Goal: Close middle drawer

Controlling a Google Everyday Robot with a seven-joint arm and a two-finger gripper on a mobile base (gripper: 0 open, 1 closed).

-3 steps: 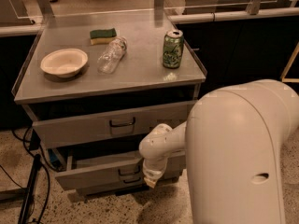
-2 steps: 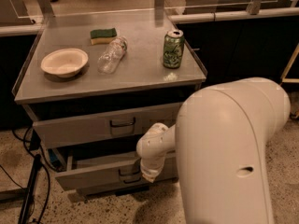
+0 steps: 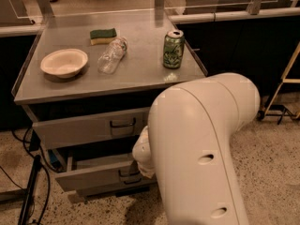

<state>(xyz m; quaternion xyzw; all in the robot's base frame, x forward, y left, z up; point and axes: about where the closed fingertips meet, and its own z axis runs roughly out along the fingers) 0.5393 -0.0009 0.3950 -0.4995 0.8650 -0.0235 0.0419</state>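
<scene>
The middle drawer (image 3: 93,176) is a shallow grey metal drawer with a small dark bar handle (image 3: 128,175). It stands pulled out below the top drawer (image 3: 84,129). My gripper (image 3: 144,167) is at the right part of the middle drawer's front, next to the handle. It is almost wholly hidden behind my big white arm (image 3: 201,153). Only the white wrist shows.
On the cabinet top (image 3: 140,74) are a white bowl (image 3: 63,62), a clear plastic bottle lying on its side (image 3: 111,55), a green sponge (image 3: 103,35) and a green can (image 3: 173,49). Cables and a dark stand (image 3: 29,191) are on the floor at the left.
My arm's bulk has swung left and closer, and now covers the right part of the drawers. The middle drawer's front stands at about the same place.
</scene>
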